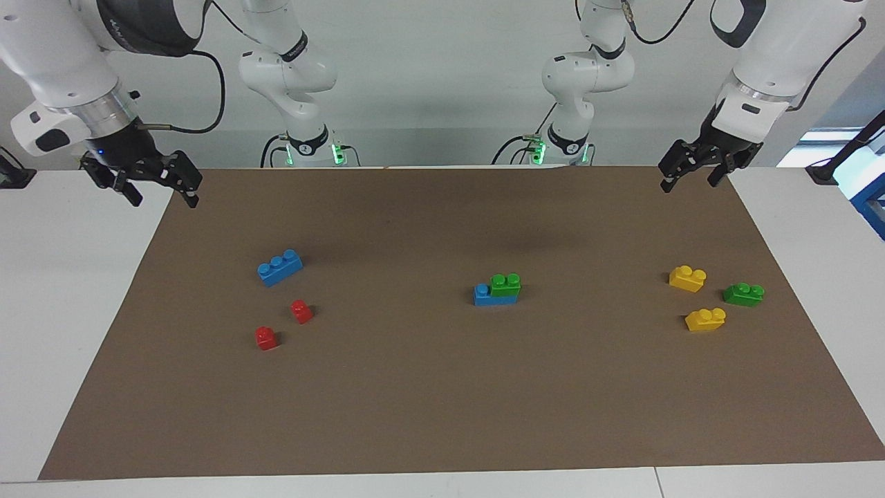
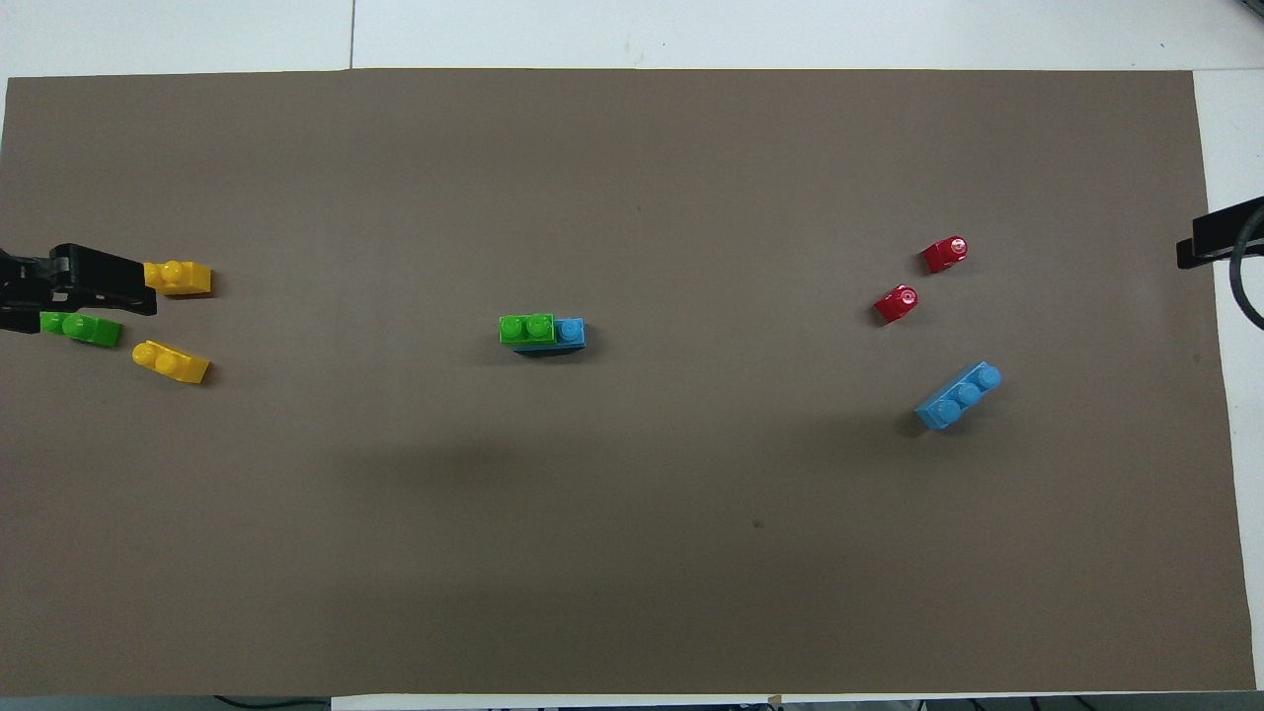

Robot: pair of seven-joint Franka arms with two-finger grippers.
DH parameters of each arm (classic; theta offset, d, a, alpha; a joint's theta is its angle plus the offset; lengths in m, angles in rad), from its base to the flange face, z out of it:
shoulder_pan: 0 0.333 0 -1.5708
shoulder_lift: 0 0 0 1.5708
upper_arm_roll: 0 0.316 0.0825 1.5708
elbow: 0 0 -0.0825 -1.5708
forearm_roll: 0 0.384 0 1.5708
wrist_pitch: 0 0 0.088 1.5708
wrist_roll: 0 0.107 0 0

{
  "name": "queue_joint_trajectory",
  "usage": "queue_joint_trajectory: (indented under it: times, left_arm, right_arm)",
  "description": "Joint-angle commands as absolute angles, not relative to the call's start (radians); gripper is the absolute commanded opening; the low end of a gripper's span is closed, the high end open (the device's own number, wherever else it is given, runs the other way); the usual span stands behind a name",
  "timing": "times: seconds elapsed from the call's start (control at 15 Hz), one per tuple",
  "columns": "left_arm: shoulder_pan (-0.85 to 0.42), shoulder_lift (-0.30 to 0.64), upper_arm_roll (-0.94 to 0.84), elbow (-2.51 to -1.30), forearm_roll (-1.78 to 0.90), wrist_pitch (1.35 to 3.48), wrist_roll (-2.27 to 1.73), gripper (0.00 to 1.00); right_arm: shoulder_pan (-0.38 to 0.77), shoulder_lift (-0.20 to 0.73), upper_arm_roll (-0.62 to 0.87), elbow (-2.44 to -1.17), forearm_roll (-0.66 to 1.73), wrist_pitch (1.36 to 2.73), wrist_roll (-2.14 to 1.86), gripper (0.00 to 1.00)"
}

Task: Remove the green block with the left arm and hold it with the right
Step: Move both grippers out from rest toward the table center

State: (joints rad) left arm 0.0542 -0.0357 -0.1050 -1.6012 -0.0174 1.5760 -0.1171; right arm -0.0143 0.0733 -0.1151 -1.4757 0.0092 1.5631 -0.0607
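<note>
The green block point(image 1: 506, 284) point(image 2: 526, 329) sits pressed onto a blue brick point(image 1: 484, 296) point(image 2: 570, 333) in the middle of the brown mat point(image 1: 442, 415). One blue stud stays uncovered beside it. My left gripper point(image 1: 691, 181) point(image 2: 89, 301) hangs open and empty, raised over the mat's edge at the left arm's end. In the overhead view it overlaps loose bricks there, but the facing view shows it well above them. My right gripper point(image 1: 162, 197) hangs open and empty by the mat's edge at the right arm's end. Both arms wait.
A second green brick point(image 1: 744, 294) and two yellow bricks point(image 1: 687, 278) point(image 1: 705, 319) lie toward the left arm's end. A three-stud blue brick point(image 1: 280, 267) and two small red bricks point(image 1: 301, 311) point(image 1: 266, 337) lie toward the right arm's end.
</note>
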Motion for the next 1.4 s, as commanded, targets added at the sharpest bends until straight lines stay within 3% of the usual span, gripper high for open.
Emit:
queue_joint_trajectory:
  times: [0.0,0.67,1.33]
  left_arm:
    - [0.044,-0.037,-0.097,-1.606,-0.023,1.591,-0.114,1.00]
    - [0.043,-0.037,-0.095,-1.608,-0.023,1.601,-0.117,1.00]
    - [0.046,-0.078,-0.097,-1.703,-0.061,1.689,-0.222,1.00]
  right_arm:
    - [-0.026,0.075,-0.104,-1.471,-0.005,1.563,-0.051,1.00]
    - [-0.032,0.077,-0.106,-1.463,0.011,1.571,-0.051,1.00]
    - [-0.034,0.095,-0.107,-1.462,-0.005,1.609,-0.026,1.00]
